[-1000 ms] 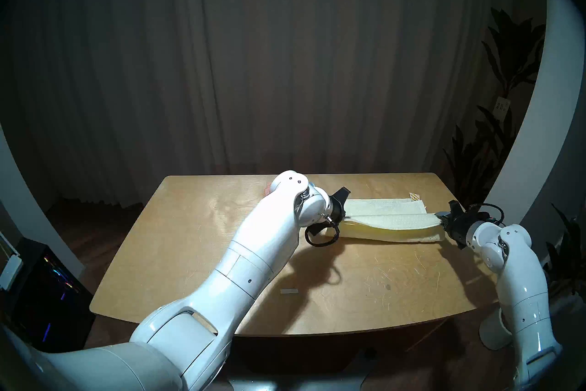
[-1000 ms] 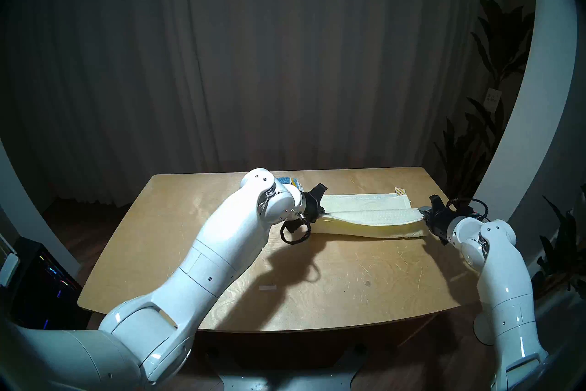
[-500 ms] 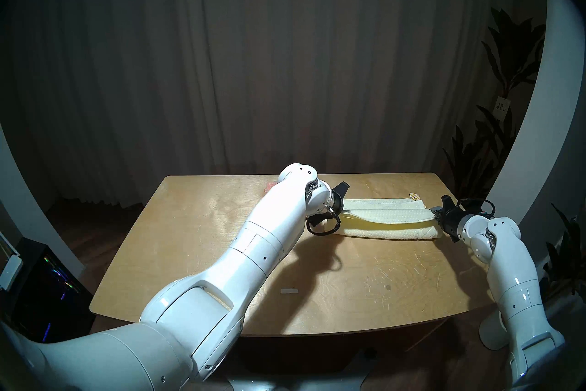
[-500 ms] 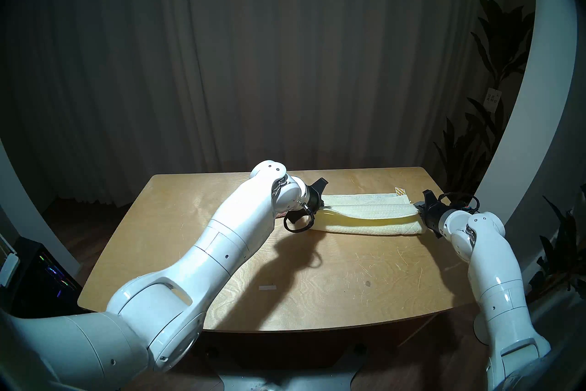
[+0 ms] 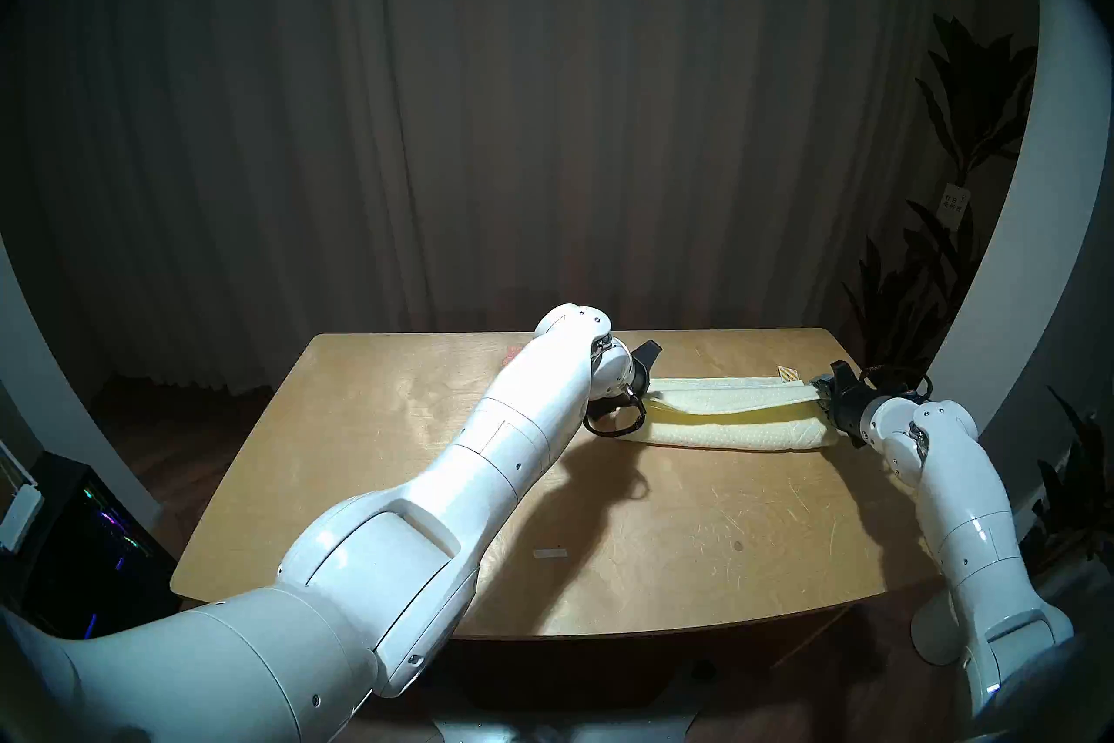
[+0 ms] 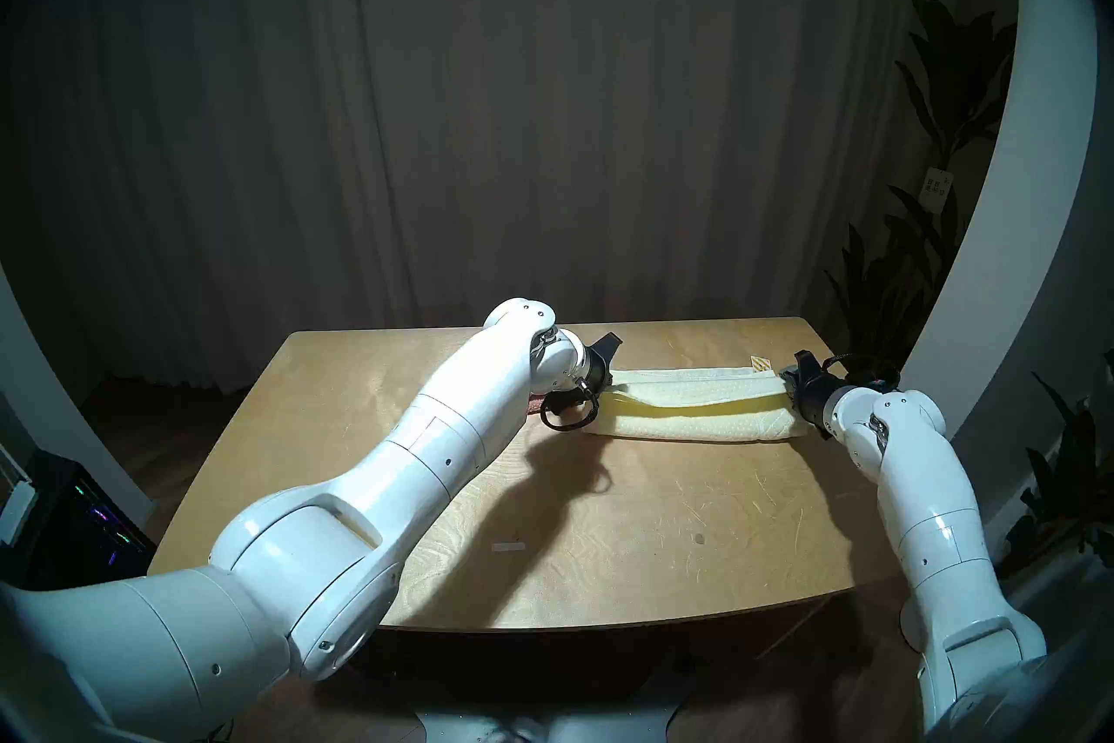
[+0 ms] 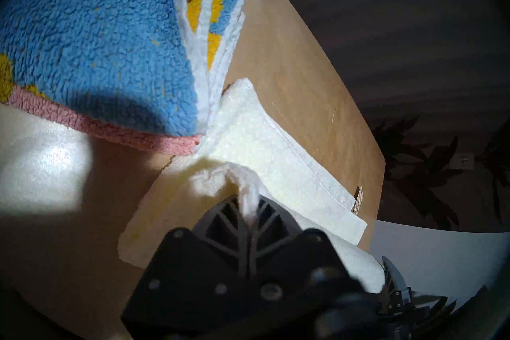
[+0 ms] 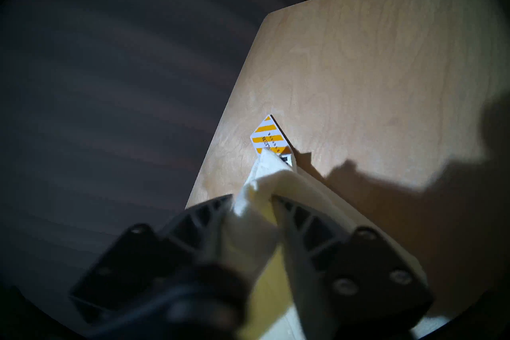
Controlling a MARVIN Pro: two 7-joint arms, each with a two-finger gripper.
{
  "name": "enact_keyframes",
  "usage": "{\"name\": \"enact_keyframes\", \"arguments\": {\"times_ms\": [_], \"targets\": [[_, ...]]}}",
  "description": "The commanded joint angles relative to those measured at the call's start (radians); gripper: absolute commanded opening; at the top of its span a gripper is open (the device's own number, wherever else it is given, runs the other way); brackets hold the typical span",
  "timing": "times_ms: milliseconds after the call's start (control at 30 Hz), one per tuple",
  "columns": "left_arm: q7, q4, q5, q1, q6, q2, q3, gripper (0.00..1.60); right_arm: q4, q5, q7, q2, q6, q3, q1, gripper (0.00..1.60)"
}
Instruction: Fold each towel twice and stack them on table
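The cream towel (image 5: 732,416) lies as a long band on the far right part of the surface (image 5: 663,531), its near half doubled over and the upper layer lifted into a sagging flap strung between the two grippers. The left gripper (image 7: 247,211) has its jaws closed on a pinch of the towel's left corner; the right gripper (image 8: 252,202) has cloth between its jaws at the right corner, though these stand somewhat apart, so I cannot tell whether they grip. The wood is pale, scratched, with a strip of white tape (image 5: 550,553) near the front. Dark curtains (image 5: 542,120) hang behind, a plant (image 5: 940,217) at the right. Only the left wrist view shows the folded blue and pink towel (image 7: 96,41) touching the cream one's far corner; only the right wrist view shows the orange-striped label (image 8: 269,138) clearly.
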Motion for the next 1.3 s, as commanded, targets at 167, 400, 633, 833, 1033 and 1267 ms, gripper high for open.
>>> {"name": "enact_keyframes", "arguments": {"times_ms": [167, 400, 633, 833, 1033, 1267], "targets": [[-0.059, 0.059, 0.028, -0.094, -0.005, -0.041, 0.002, 0.04, 0.015, -0.023, 0.084, 0.006, -0.006, -0.003, 0.065, 1.6], [-0.091, 0.127, 0.045, -0.129, -0.009, -0.071, 0.008, 0.18, 0.035, -0.031, 0.105, -0.001, -0.012, -0.001, 0.072, 1.6], [-0.124, 0.203, 0.059, -0.169, -0.017, -0.094, 0.011, 0.44, 0.062, -0.039, 0.118, -0.018, -0.02, -0.009, 0.088, 1.6], [-0.147, 0.236, 0.07, -0.197, -0.025, -0.104, 0.01, 0.75, 0.076, -0.043, 0.13, -0.032, -0.024, -0.013, 0.11, 1.6], [-0.174, 0.269, 0.079, -0.219, -0.033, -0.112, 0.01, 1.04, 0.097, -0.051, 0.145, -0.04, -0.028, -0.016, 0.132, 1.6], [-0.202, 0.315, 0.091, -0.243, -0.044, -0.118, 0.01, 1.07, 0.11, -0.062, 0.156, -0.049, -0.032, -0.023, 0.15, 1.6]]}}
